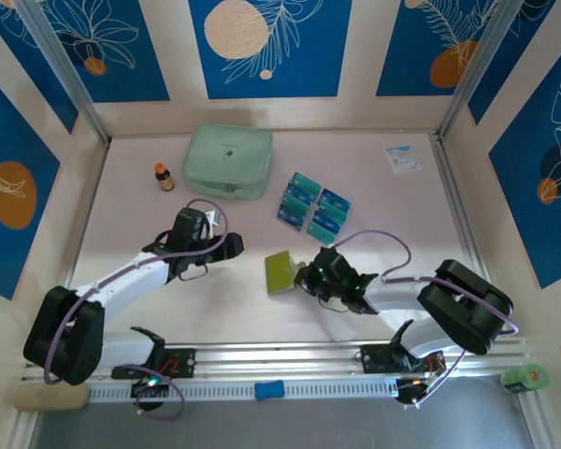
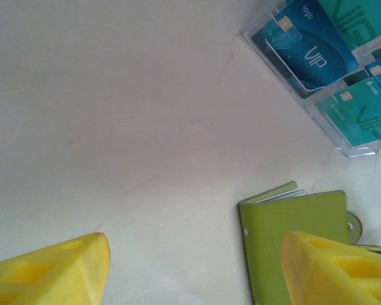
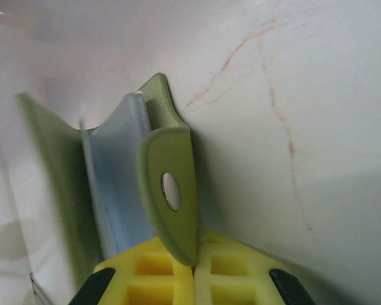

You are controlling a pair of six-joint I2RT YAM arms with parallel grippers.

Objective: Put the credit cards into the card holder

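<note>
Right end effector [image 3: 193, 274]: closest to its own camera. Its two yellow pads [image 3: 152, 279] are pinched tight on the snap tab of the card holder, and the tab sticks up between them.

Card holder [image 3: 168, 159]: olive green, right at the tip of the right end effector [image 1: 309, 274]. It is partly open, with pale grey-blue pockets inside and a round snap on the tab. Seen from above, the card holder [image 1: 280, 271] rests on the counter just left of that end effector.

Left end effector [image 2: 195, 254]: spread wide open and holding nothing, with bare counter under it. From above, the left end effector [image 1: 226, 245] is near the card holder but apart from it.

Card holder from the left side [image 2: 298, 235]: it lies just ahead of the left end effector, over by one of the yellow fingers [image 2: 333, 270].

Credit cards [image 2: 311, 44]: blue and teal, with "VIP" on them. They sit in a clear tray [image 2: 355, 151], farther out than the card holder from the left end effector. From above, the credit cards [image 1: 313, 208] sit in a small bunch just past the right end effector — none of them is in the card holder.

Counter [image 1: 374, 215]: pale, with thin reddish lines in it.

Mint pouch [image 1: 229, 161]: big and pale green, well past the left end effector.

Little bottle [image 1: 164, 177]: it has an orange cap and stands just beside the mint pouch, on its left.

Paper packet [image 1: 403, 158]: white and blue, well apart from the right end effector, near the back.
</note>
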